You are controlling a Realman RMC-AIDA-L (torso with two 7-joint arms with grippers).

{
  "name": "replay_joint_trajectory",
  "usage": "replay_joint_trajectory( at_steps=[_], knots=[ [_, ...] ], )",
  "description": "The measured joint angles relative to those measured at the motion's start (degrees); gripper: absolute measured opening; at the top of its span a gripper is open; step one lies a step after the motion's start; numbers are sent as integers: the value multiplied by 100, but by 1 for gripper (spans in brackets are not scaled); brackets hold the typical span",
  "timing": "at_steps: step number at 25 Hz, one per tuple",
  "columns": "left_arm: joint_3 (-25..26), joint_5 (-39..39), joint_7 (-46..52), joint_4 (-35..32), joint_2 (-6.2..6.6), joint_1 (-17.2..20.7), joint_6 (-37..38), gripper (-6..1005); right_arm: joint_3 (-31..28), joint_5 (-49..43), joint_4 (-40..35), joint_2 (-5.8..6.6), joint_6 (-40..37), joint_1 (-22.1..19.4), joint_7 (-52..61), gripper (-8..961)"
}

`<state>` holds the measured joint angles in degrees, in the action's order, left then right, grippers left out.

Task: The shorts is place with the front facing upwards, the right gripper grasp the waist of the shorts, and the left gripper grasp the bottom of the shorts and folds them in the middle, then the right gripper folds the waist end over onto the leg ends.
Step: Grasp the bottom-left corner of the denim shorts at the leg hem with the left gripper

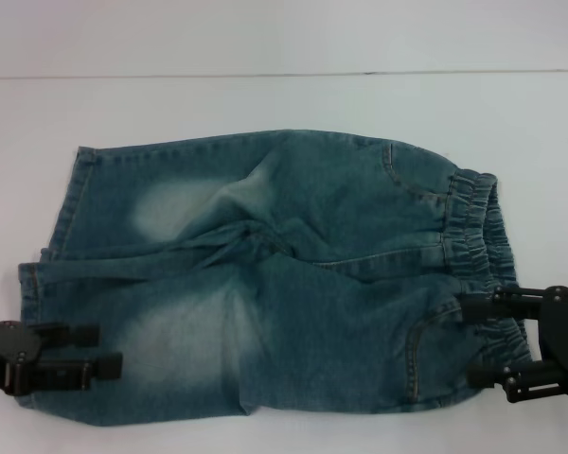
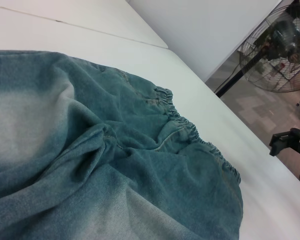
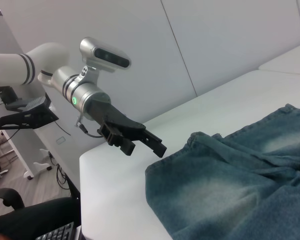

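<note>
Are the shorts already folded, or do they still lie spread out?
Spread out. The shorts lie flat, both legs side by side, waist at the right, leg ends at the left.

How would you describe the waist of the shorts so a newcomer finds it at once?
On the white table lie denim shorts, spread flat. Follow them to the robot's right: the waist is the ruffled, gathered elastic band at that wide end, beside the open right end effector. The leg ends opposite, by the open left end effector, are flat and straight-hemmed.
</note>
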<state>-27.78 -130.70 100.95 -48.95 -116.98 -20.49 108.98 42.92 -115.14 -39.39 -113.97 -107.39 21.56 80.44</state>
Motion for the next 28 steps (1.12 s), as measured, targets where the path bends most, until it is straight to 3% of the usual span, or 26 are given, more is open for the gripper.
replay_joint_trajectory(
  at_steps=[6, 19, 28],
  knots=[
    [43, -32, 11, -57, 13, 11, 20, 901, -10, 0, 2, -19, 199, 29, 37, 926],
    [798, -999, 334, -635, 72, 154, 471, 900, -127, 54, 2, -91, 193, 107, -8, 925],
    [1093, -1495, 616, -781, 177, 103, 333, 901, -155, 51, 1, -104, 189, 169, -155, 925]
  ],
)
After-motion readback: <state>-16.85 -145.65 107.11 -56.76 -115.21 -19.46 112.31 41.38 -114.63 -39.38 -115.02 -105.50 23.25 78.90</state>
